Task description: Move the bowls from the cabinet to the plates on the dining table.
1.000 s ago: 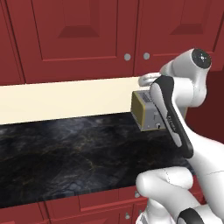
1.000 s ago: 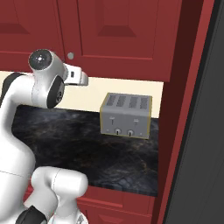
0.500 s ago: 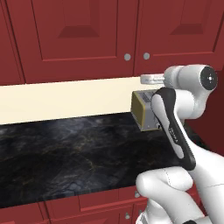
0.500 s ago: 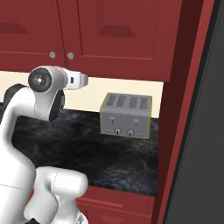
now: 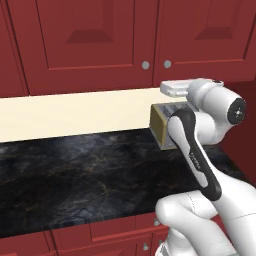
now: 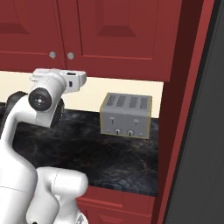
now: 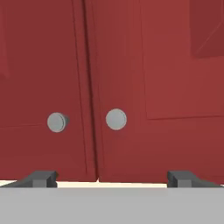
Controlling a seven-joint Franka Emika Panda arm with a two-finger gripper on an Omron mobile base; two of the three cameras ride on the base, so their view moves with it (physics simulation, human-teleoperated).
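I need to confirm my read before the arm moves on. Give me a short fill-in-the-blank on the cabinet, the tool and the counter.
1. Both cabinet doors are ____.
2. The tool stands ____, holding nothing.
3. In the hand view, the tool faces two round silver ____.
4. The appliance on the black counter is a ____.

Missing words: closed; open; knobs; toaster

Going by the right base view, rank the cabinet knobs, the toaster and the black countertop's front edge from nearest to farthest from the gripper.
1. The cabinet knobs, on the closed doors just above the open gripper, which faces them.
2. The toaster, lower and to the right, against the cream backsplash.
3. The countertop's front edge, lowest, back near the robot's base.
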